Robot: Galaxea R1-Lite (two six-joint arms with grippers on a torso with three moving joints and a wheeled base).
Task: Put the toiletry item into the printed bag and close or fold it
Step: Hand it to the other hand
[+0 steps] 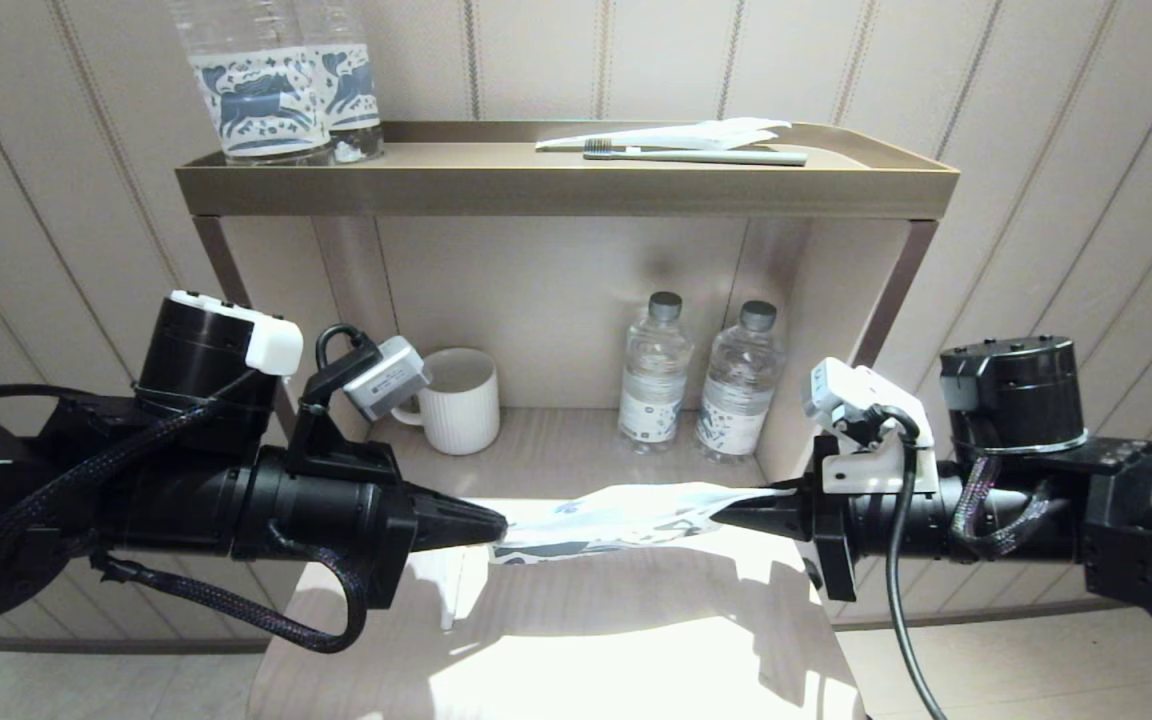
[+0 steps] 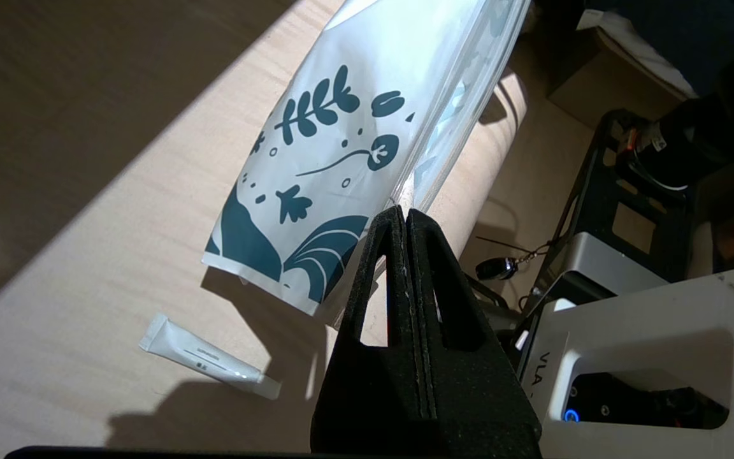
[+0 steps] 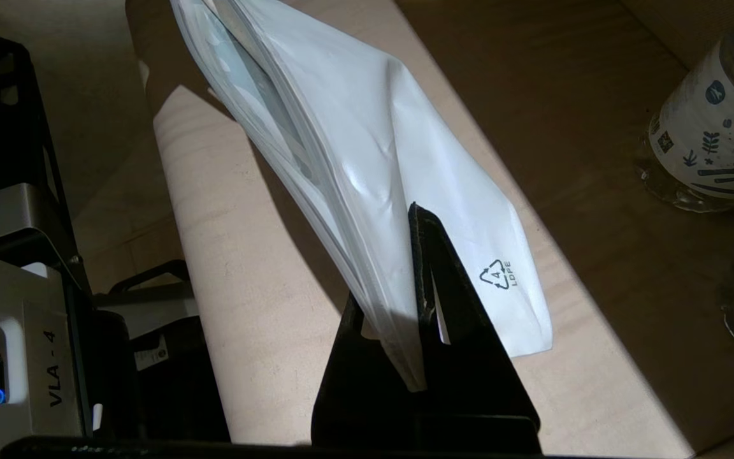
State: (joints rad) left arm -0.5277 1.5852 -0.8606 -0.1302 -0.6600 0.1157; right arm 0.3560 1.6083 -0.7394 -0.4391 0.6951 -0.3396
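Both arms stretched level, pointing inward at each other. Left pincer (image 1: 496,525) clamped shut on one end of the printed bag (image 1: 616,515); right pincer (image 1: 726,515) clamped on the other.

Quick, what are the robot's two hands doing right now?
Left end effector: closed on one end of the printed bag.
Right end effector: closed on the other end.

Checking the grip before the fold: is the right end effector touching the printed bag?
Touching. The right wrist view shows the right end effector shut on the printed bag, its edge pinched between the black fingers.
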